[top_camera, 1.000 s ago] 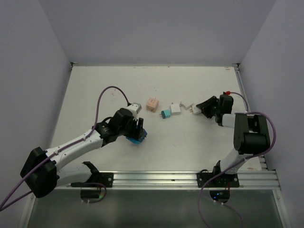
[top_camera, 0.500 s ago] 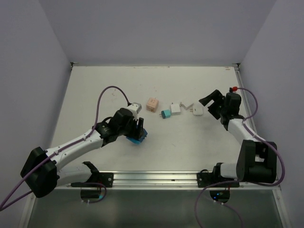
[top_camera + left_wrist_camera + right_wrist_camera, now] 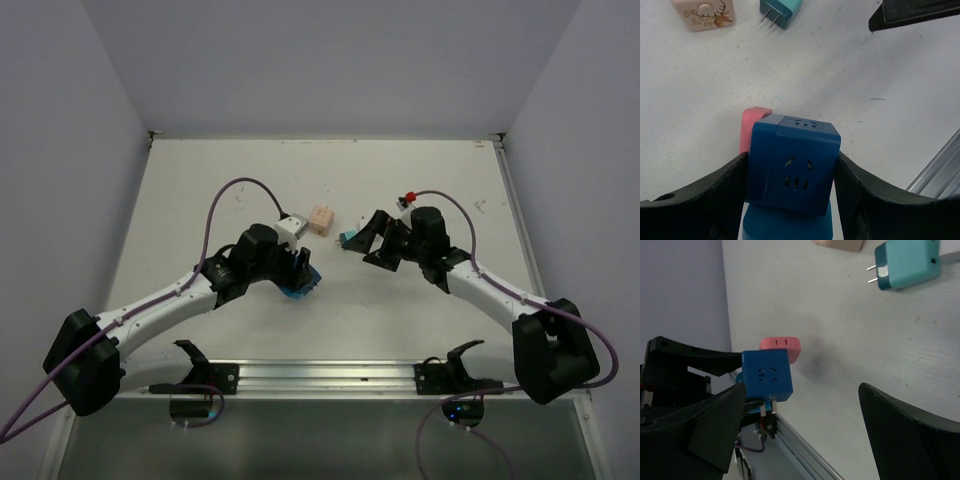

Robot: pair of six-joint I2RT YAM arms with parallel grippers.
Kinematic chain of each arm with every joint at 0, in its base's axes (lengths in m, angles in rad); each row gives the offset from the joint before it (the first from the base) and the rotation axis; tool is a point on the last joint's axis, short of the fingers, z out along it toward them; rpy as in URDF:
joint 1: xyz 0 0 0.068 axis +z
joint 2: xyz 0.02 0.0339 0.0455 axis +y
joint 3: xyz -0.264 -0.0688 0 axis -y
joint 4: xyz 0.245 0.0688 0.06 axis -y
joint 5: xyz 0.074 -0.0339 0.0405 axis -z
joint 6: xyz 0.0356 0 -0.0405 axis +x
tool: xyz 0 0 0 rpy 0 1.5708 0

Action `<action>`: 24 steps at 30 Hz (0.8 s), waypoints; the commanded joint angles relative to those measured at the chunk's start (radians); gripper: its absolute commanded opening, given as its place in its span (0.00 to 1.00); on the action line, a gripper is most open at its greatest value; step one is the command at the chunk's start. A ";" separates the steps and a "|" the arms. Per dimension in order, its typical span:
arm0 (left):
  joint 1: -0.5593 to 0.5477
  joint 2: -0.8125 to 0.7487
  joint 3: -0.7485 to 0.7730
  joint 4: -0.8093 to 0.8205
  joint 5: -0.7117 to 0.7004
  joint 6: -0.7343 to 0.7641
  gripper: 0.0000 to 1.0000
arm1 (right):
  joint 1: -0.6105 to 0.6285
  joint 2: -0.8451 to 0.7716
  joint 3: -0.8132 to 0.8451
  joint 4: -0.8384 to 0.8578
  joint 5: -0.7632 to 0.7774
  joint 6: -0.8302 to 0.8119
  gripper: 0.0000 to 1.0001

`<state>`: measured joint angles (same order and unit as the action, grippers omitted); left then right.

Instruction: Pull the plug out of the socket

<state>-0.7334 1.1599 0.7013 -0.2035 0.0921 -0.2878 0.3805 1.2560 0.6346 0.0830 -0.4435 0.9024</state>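
Observation:
My left gripper [image 3: 298, 280] is shut on the blue cube socket [image 3: 792, 160], one finger against each side, holding it well above the table. A pink plug [image 3: 754, 127] sticks out of the cube's far face; it also shows in the right wrist view as the pink plug [image 3: 781, 347] behind the blue socket [image 3: 767, 374]. A lighter blue part [image 3: 785, 225] sits under the cube, and two metal prongs [image 3: 767, 407] point out of its near face. My right gripper [image 3: 368, 243] stands wide open to the right of the cube, facing it, with nothing between its fingers [image 3: 912, 440].
A teal plug [image 3: 349, 240] lies on the table right by my right gripper's fingers. A beige cube with a deer print [image 3: 322, 220] sits just behind the left gripper. The metal rail [image 3: 330, 375] runs along the near table edge.
My right arm has swung left from the table's right side to the middle, opening its jaws wide and leaving the white adapter. My left gripper shifted slightly right with the cube.

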 commanded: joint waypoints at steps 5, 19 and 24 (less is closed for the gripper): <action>-0.003 0.018 0.056 0.118 0.046 0.092 0.00 | 0.118 0.065 0.057 0.103 -0.084 0.095 0.99; -0.003 -0.019 0.037 0.185 0.141 0.116 0.00 | 0.261 0.221 0.105 0.199 -0.080 0.138 0.99; -0.003 -0.020 0.033 0.181 0.129 0.134 0.00 | 0.274 0.240 0.114 0.218 -0.106 0.150 0.96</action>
<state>-0.7338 1.1702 0.7013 -0.1173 0.2058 -0.1879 0.6495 1.4944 0.7048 0.2420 -0.5159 1.0348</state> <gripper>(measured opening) 0.663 0.975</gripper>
